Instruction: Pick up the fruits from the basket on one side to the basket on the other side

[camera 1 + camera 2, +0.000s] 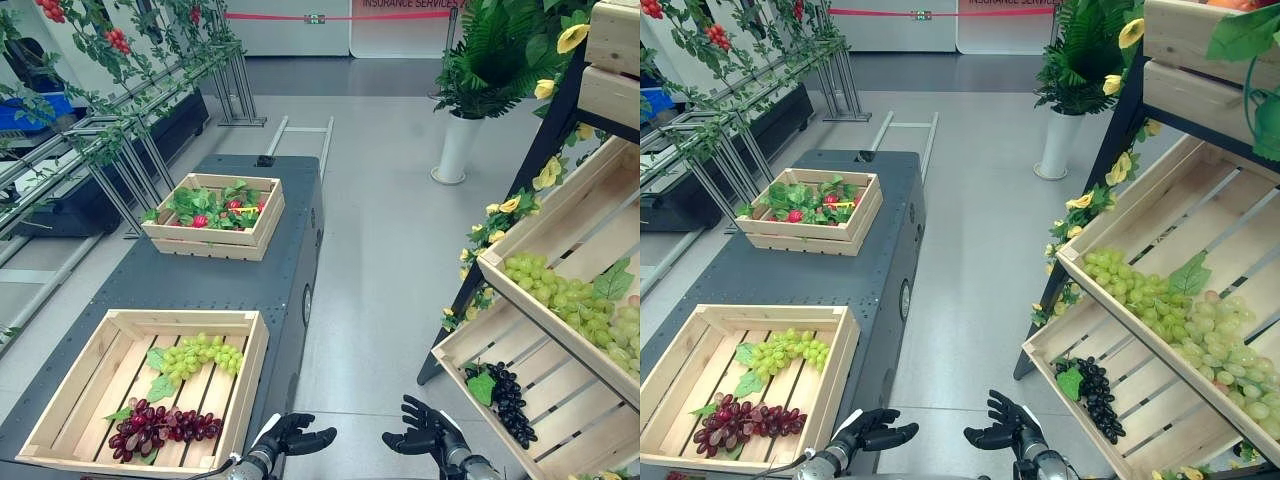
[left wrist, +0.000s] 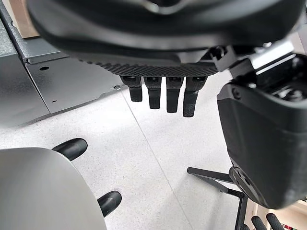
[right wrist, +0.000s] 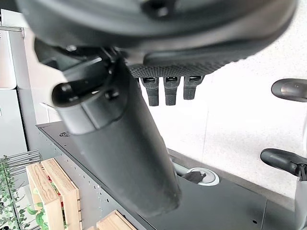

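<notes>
On the dark table a wooden crate (image 1: pixel 252 375) holds a green grape bunch (image 1: pixel 200 355) and a dark red grape bunch (image 1: pixel 160 425). To the right, a slanted shelf crate (image 1: pixel 570 410) carries black grapes (image 1: pixel 508 400). The crate above it (image 1: pixel 540 316) has green grapes (image 1: pixel 560 295). My left hand (image 1: pixel 290 436) hovers over the floor beside the table's near corner, open and empty. My right hand (image 1: pixel 425 435) floats a little to its right, short of the shelf, open and empty too. In the wrist views, the left fingers (image 2: pixel 165 98) and right fingers (image 3: pixel 165 91) hang straight.
A second crate (image 1: pixel 205 245) with leaves and small red fruits stands at the table's far end. A white potted plant (image 1: pixel 457 145) is on the floor behind. Vine racks (image 1: pixel 110 130) line the left. Open floor separates table and shelf.
</notes>
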Tool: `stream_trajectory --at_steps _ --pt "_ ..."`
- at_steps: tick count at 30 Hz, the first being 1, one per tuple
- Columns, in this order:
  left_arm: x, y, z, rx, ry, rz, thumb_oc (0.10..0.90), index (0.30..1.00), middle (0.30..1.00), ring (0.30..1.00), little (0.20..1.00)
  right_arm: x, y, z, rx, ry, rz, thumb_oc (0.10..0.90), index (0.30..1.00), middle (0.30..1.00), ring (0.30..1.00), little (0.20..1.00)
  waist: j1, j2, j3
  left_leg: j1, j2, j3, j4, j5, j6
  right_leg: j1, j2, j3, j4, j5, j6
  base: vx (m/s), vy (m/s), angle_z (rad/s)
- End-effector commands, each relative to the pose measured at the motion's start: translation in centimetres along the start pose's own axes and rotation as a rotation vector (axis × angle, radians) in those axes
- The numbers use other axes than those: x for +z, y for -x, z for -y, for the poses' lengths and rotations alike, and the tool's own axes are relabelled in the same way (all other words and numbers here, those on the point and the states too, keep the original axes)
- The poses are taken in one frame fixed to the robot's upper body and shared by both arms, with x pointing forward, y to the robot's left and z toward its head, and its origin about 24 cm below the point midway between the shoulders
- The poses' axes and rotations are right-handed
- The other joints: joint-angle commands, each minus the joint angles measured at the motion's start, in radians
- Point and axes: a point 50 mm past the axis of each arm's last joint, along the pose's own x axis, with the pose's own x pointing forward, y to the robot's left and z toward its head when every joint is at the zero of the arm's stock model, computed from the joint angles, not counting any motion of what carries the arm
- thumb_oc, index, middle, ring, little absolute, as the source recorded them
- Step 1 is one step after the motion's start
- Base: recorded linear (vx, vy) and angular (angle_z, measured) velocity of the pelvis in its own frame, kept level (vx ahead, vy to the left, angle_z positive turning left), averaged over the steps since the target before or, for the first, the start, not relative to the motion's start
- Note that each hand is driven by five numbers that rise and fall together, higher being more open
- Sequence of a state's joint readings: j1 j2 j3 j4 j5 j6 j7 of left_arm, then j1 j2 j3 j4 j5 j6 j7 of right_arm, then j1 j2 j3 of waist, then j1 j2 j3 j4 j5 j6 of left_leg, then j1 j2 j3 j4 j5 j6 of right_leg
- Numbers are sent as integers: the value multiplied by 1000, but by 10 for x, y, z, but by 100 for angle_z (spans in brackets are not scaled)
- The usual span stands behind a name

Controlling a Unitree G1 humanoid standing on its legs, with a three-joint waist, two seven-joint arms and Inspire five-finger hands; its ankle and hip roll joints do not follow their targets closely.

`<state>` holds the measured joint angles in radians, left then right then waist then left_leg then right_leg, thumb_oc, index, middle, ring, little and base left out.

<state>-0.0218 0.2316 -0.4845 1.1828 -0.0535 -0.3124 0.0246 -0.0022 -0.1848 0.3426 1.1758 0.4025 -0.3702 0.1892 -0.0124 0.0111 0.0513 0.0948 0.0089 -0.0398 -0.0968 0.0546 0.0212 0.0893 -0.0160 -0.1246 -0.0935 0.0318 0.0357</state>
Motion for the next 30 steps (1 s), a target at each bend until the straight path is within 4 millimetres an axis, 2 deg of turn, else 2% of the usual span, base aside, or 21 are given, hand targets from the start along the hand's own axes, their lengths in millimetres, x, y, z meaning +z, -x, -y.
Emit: stream_trajectory --at_steps 1,18,25,30 --pt "36 -12 -3 17 -10 132 800 900 900 900 900 41 -16 -8 88 24 131 800 900 900 900 900 13 -19 36 32 -68 20 10 -119 30 46 9 10 18 -65 -1 0 0 0" --pt "28 -11 -1 -9 15 91 800 900 900 900 900 36 -17 -8 86 29 98 800 900 900 900 900 19 -22 36 40 -68 21 10 -121 32 52 7 4 24 -69 -1 4 0 0" --pt "36 -12 -4 32 -34 152 800 900 900 900 900 37 -17 -8 84 27 101 800 900 900 900 900 22 -25 39 37 -68 17 10 -120 33 49 8 5 26 -68 -2 1 -1 3" --pt "53 -11 -6 65 -145 274 800 900 900 900 900 41 -17 -6 94 6 121 800 900 900 900 900 24 -25 44 35 -68 13 10 -118 31 48 8 5 27 -68 -2 0 0 0"
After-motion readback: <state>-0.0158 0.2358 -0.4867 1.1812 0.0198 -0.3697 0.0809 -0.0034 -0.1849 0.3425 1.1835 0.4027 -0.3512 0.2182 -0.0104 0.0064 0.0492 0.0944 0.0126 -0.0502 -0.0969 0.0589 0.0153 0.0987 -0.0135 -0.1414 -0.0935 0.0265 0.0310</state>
